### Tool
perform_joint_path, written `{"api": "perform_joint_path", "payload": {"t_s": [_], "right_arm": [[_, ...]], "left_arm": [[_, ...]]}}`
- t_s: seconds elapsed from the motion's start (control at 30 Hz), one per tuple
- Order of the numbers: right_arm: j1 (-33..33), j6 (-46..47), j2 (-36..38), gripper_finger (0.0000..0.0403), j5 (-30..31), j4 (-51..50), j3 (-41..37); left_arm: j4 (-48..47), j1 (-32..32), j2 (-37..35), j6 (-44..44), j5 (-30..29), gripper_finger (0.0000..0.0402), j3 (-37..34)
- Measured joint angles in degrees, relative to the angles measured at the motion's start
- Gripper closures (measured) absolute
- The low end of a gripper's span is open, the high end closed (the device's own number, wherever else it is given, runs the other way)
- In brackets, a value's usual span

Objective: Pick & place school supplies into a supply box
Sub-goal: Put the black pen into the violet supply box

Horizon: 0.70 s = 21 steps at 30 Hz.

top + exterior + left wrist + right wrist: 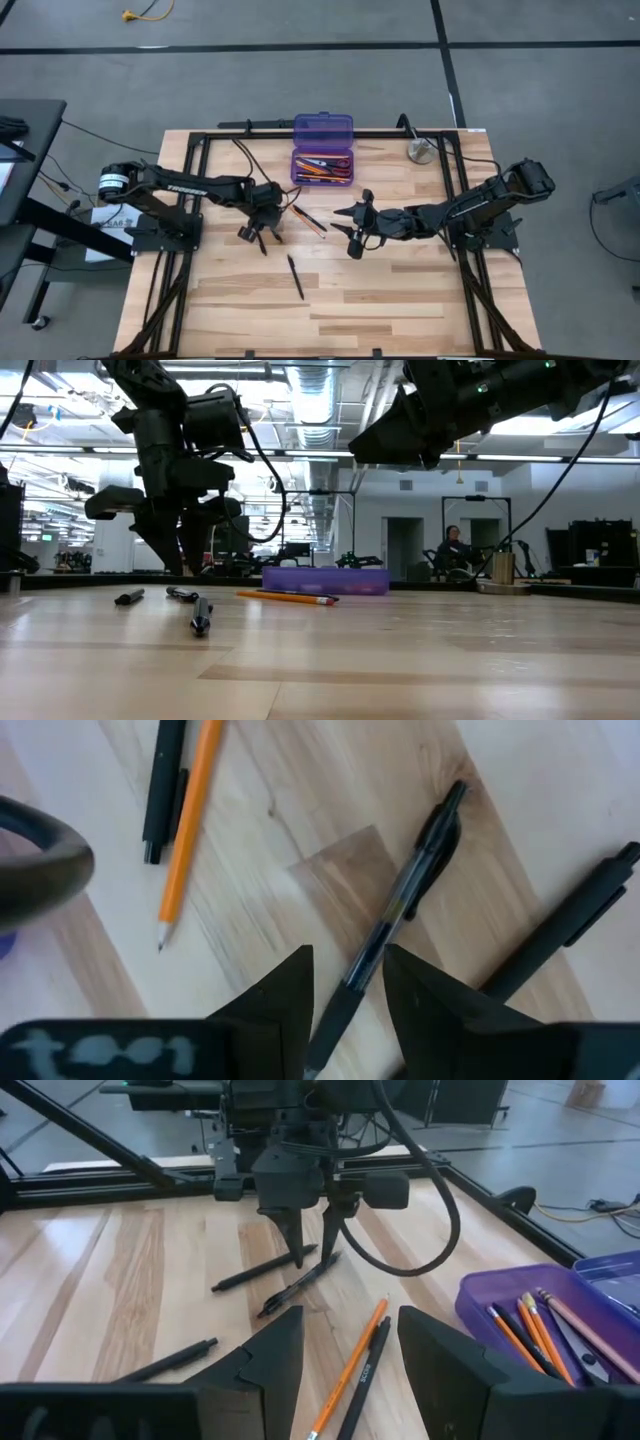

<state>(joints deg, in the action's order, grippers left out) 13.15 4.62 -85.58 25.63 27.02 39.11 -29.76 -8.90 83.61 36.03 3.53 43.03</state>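
Both arms are dark, near-black, built of slim jointed segments. The left arm (190, 187), at the high view's centre left, carries white lettering along its forearm and a round white-faced joint near its base. A black cable loops beside its wrist. The right arm (470, 205) ends in tapered, wedge-shaped dark fingers (265, 1365).
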Motion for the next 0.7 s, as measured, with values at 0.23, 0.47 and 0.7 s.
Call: {"api": "perform_joint_path", "payload": {"t_s": [0.23,0.47,0.7], "right_arm": [[0.0,-0.1,0.0,0.0245,-0.1,0.0,0.0],[0.0,-0.1,0.0,0.0245,-0.1,-0.1,0.0],[0.0,-0.1,0.0,0.0248,-0.1,-1.0,0.0]], "left_arm": [[-1.3,0.0,0.0,1.2,-0.9,0.029,0.0],[-1.2,0.1,0.0,2.3,-0.9,0.029,0.0],[-1.2,0.3,0.0,4.1,-2.7,0.0279,0.0]]}}
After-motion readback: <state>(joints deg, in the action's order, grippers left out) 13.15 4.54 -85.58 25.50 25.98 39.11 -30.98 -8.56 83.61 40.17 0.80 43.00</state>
